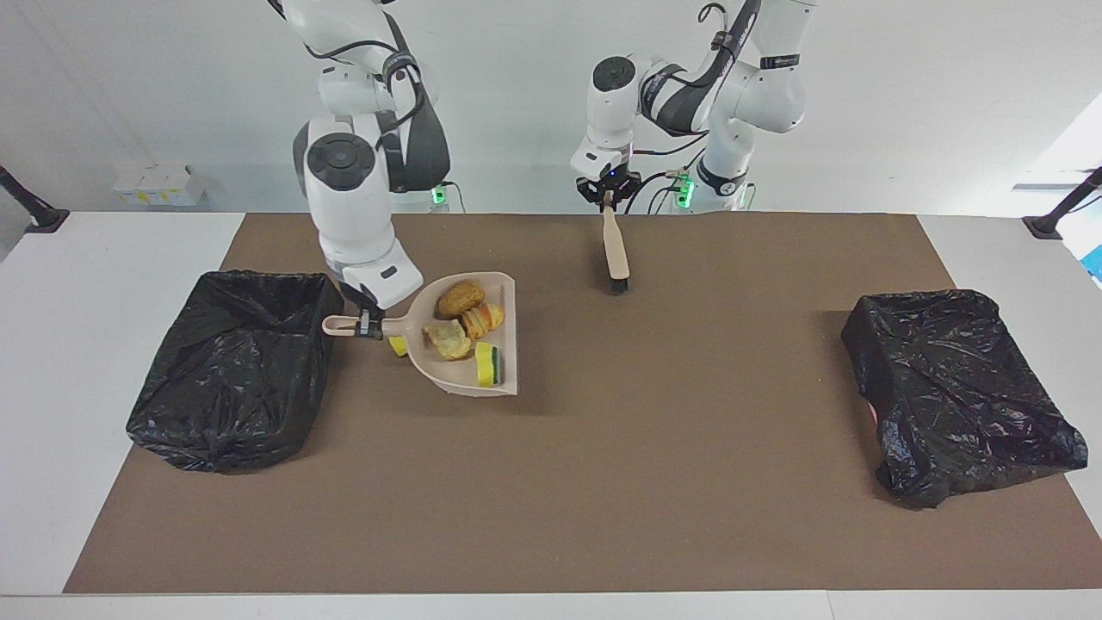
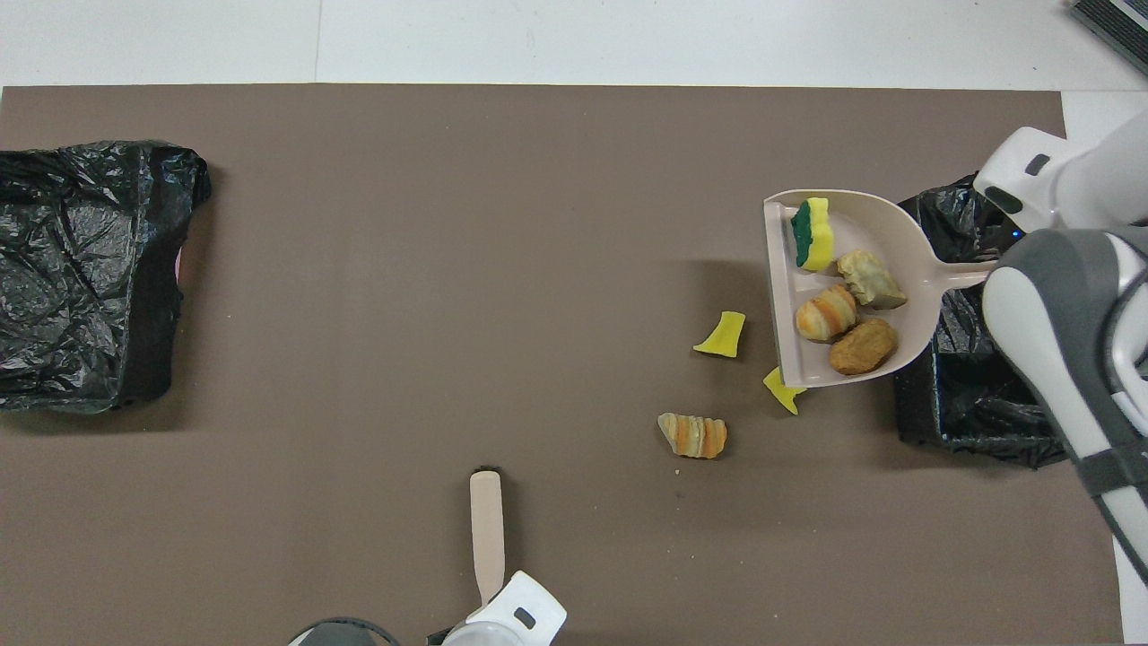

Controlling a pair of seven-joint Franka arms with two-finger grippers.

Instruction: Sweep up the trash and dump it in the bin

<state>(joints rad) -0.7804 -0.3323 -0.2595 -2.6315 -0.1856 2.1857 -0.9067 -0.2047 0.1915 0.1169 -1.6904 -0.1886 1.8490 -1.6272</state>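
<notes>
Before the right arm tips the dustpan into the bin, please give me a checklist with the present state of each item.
1. Right claw shut on the dustpan handle: ok.
2. Dustpan over the bin at the right arm's end: not ok, only the handle end is at its rim.
3. Load in the pan: ok, green-sided sponge, torn bread, croissant and brown bun.
4. All trash gathered: not ok, two yellow sponge bits and a second croissant lie on the mat.
5. Left claw holds the brush apart from the pan: ok.
</notes>
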